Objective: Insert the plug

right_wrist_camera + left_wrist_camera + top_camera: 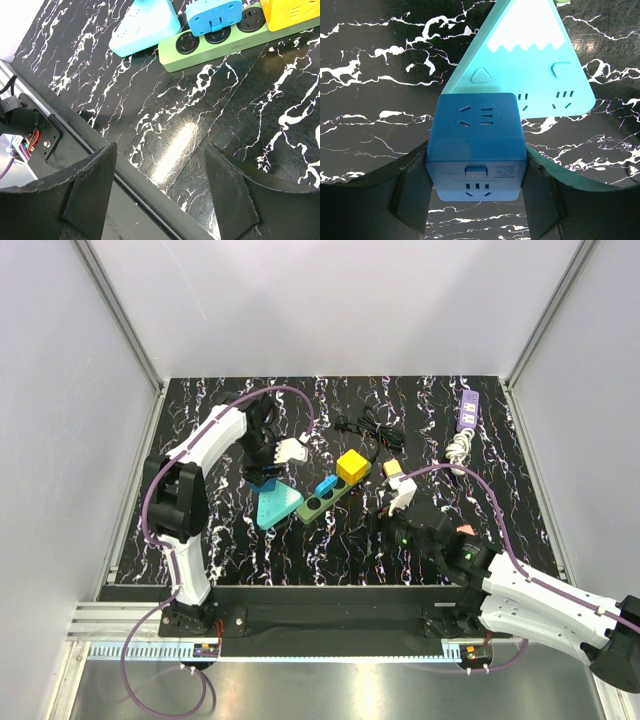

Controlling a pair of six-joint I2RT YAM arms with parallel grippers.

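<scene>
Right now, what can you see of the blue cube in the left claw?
The blue cube is a glossy plastic socket block with rounded edges. One outlet shows on top; the near side has a button, a label and another outlet. The left claw grips two opposite sides. A teal triangular block lies just beyond it.

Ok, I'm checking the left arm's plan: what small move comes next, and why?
Probably lift the blue cube and carry it toward the green strip: the left gripper seems clamped on its sides, and it is beside the teal triangle, away from the strip's free sockets.
</scene>
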